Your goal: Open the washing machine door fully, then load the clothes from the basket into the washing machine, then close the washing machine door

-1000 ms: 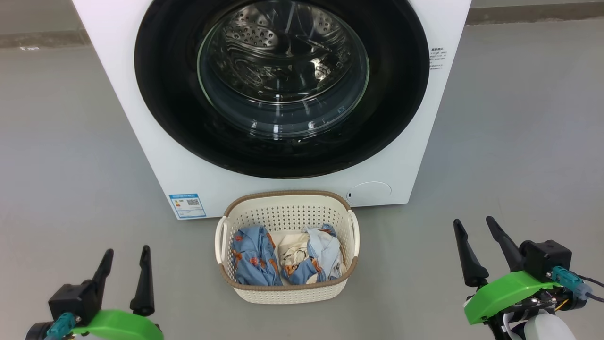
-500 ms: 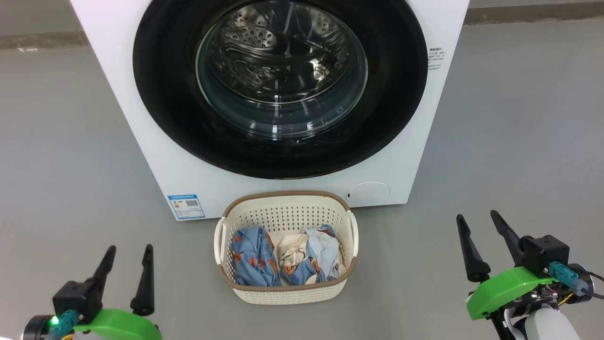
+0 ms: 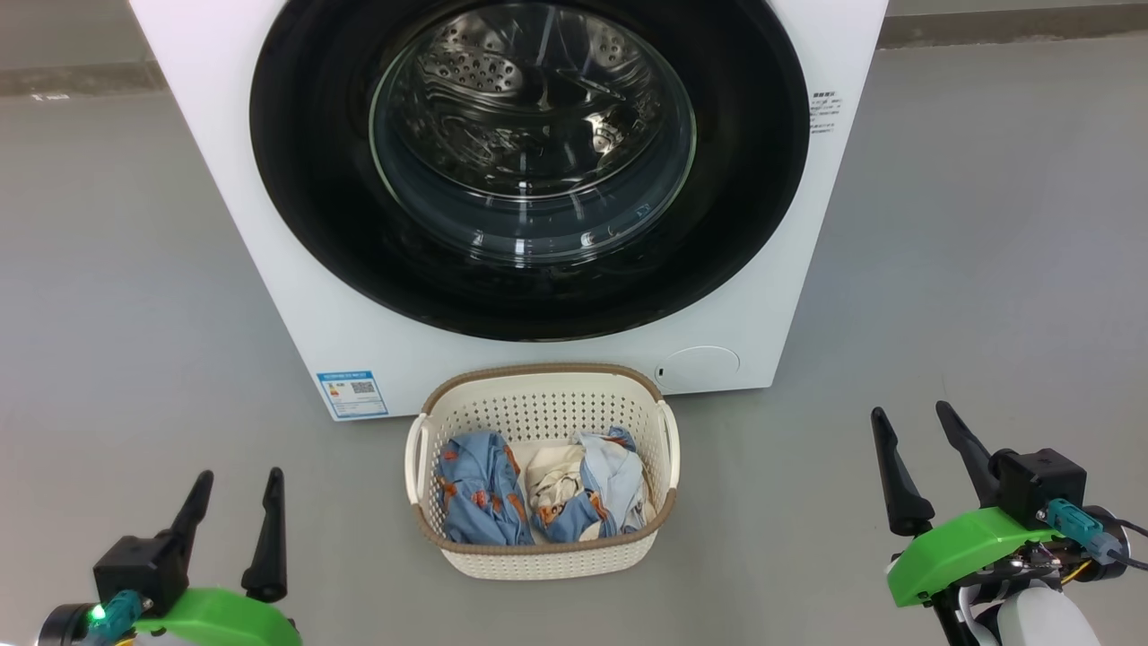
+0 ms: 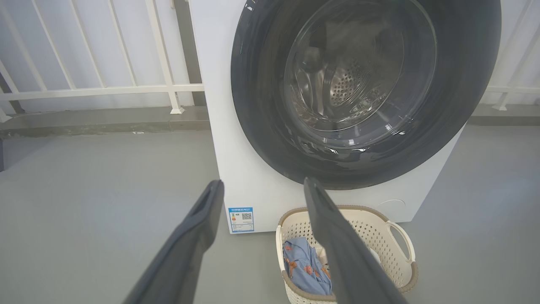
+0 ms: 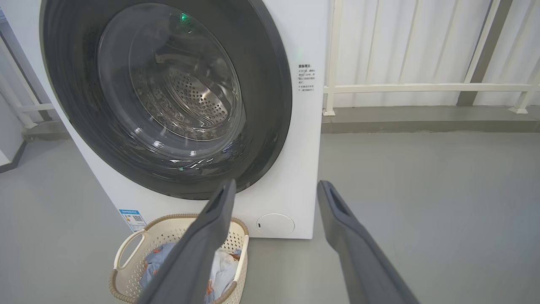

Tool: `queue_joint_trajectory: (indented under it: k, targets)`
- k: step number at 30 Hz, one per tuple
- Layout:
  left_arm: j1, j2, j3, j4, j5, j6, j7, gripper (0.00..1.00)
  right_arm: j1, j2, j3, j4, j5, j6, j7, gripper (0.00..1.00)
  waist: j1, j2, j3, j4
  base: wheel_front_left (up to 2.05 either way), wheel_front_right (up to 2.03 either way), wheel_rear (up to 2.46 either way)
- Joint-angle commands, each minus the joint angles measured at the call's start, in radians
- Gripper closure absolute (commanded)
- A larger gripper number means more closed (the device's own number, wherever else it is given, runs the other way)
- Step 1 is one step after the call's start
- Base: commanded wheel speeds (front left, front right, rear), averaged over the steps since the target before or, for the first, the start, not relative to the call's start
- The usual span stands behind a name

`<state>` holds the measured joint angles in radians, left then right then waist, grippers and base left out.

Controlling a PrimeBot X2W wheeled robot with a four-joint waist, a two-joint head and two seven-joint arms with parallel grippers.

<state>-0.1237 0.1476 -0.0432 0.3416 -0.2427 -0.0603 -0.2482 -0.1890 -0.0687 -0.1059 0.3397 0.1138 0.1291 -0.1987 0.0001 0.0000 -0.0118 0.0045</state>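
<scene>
Change slight since a second ago: jaws spread, empty, at lower corners, right pair perhaps higher; washing machine door (image 3: 534, 144) shut, upper centre; clothes (image 3: 538, 489) in basket (image 3: 538, 370) below. Opening not begun.

Blue label sticker (image 3: 352, 393): there it is, low on the left of the washing machine (image 3: 309, 314), on the white front panel.
Sticker header: a blue band runs across the top with white lettering, too small to read.
QR code (image 4: 247, 216): sits at the sticker's upper right, a small black square.
Coloured bars (image 4: 234, 216): a little stack at the sticker's left, like a rating scale; no figure can be read.
Black print block (image 5: 304, 77): on the white front just right of the washing machine door (image 5: 270, 93), a heading line over several short lines.
Print block wording: characters too fine to make out.
</scene>
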Motion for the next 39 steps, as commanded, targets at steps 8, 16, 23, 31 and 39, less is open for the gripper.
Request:
queue_joint_trajectory:
  k: [8, 16, 23, 31, 39]
  targets:
    - [-0.045, 0.028, 0.042, -0.021, 0.012, 0.002, -0.014, 0.0, -0.031, -0.001, 0.025, -0.025, -0.01, 0.002, -0.014, 0.0, 0.0, 0.0, -0.001, 0.004, 0.0, 0.0, 0.0]
    - [-0.04, 0.034, 0.04, -0.019, 0.021, -0.003, -0.014, 0.0, -0.025, 0.001, 0.026, -0.024, -0.011, 0.002, -0.017, 0.0, 0.0, 0.0, -0.004, 0.009, 0.12, 0.12, -0.24]
    - [-0.04, 0.033, 0.04, -0.016, 0.02, -0.007, -0.014, 0.0, -0.017, 0.002, 0.025, -0.023, -0.01, 0.002, -0.017, 0.0, 0.0, 0.0, -0.006, 0.015, 0.66, 0.66, -1.33]
    - [-0.043, 0.023, 0.052, -0.026, 0.002, -0.012, -0.014, 0.0, -0.012, 0.001, 0.021, -0.029, -0.008, 0.002, -0.017, 0.0, 0.0, 0.0, 0.001, 0.022, 0.94, 0.94, -1.87]
    - [-0.038, 0.017, 0.06, -0.04, 0.003, -0.017, -0.014, 0.0, -0.016, 0.001, 0.02, -0.029, 0.0, 0.002, -0.022, 0.0, 0.0, 0.0, 0.009, 0.024, 0.5, 0.5, -1.0]
